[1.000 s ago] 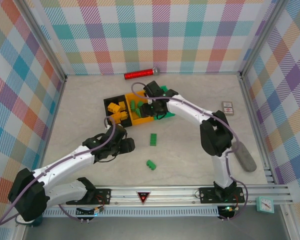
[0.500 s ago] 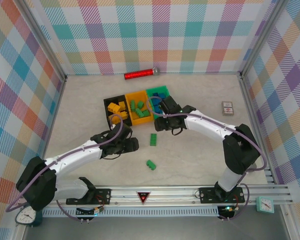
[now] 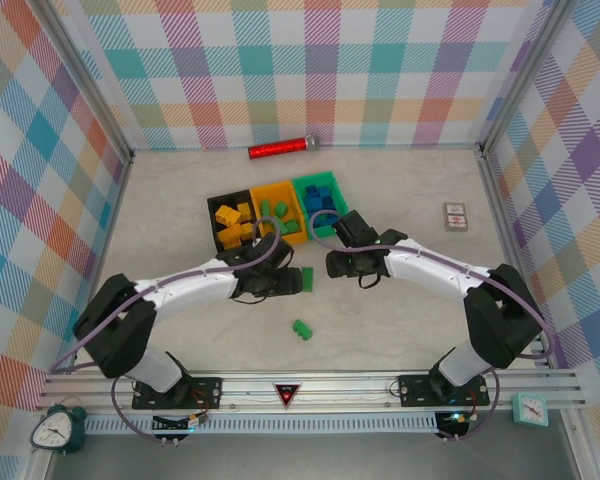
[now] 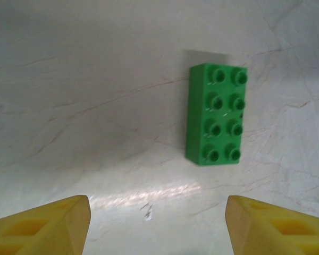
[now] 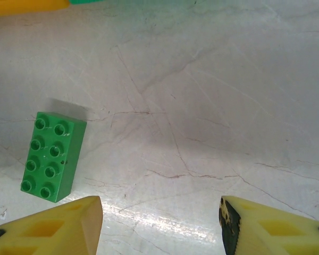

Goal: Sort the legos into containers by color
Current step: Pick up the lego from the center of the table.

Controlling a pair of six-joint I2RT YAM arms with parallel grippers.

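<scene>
We see three joined bins (image 3: 276,186) mid-table: black holding yellow bricks (image 3: 230,222), orange green, green blue. A loose green brick (image 3: 306,279) lies studs-up before them, a second green brick (image 3: 301,329) nearer the front edge.

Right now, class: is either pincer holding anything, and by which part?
Nothing is held. The left pincer and the right pincer are both open and empty; a green brick lies untouched nearby.

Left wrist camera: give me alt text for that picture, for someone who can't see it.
A green lego brick, two studs by four, lies flat on a pale marbled tabletop, right of centre. The left pincer is open, its two yellow fingertips at the bottom corners, nothing between them.
</scene>
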